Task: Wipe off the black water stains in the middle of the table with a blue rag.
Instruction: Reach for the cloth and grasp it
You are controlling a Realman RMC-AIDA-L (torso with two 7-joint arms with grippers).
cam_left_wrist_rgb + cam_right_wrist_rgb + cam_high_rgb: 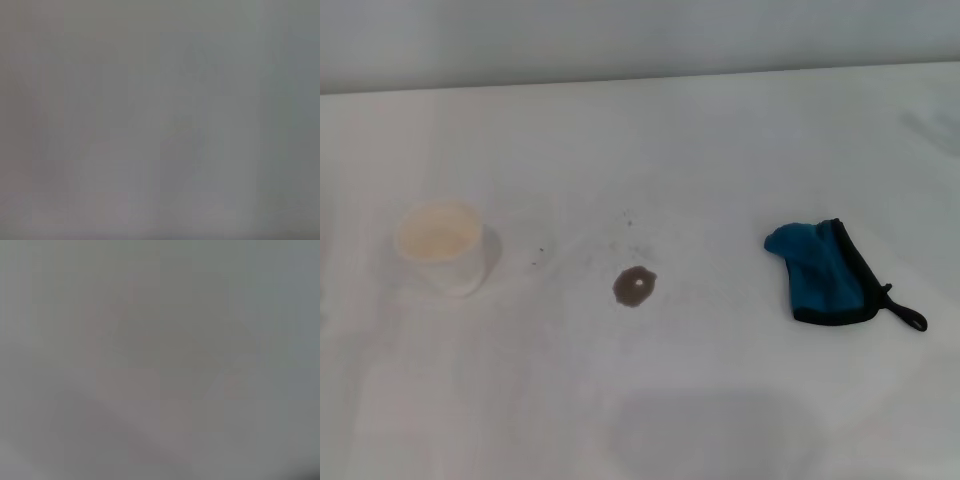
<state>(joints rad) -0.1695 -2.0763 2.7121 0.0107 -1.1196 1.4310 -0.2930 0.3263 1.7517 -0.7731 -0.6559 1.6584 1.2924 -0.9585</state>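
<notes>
The black water stains (634, 287) are a small dark roundish blot with a paler centre in the middle of the white table (650, 140), with a few tiny dark specks (629, 222) beyond it. The blue rag (822, 272) lies crumpled on the table to the right of the blot, its black edging and thin black loop (906, 313) pointing to the near right. Neither gripper shows in the head view. Both wrist views show only a plain grey blur.
A white paper cup (444, 244) stands on the table to the left of the blot. A large faint grey shadow patch (715, 435) lies on the table's near part. The table's far edge (640, 78) meets a pale wall.
</notes>
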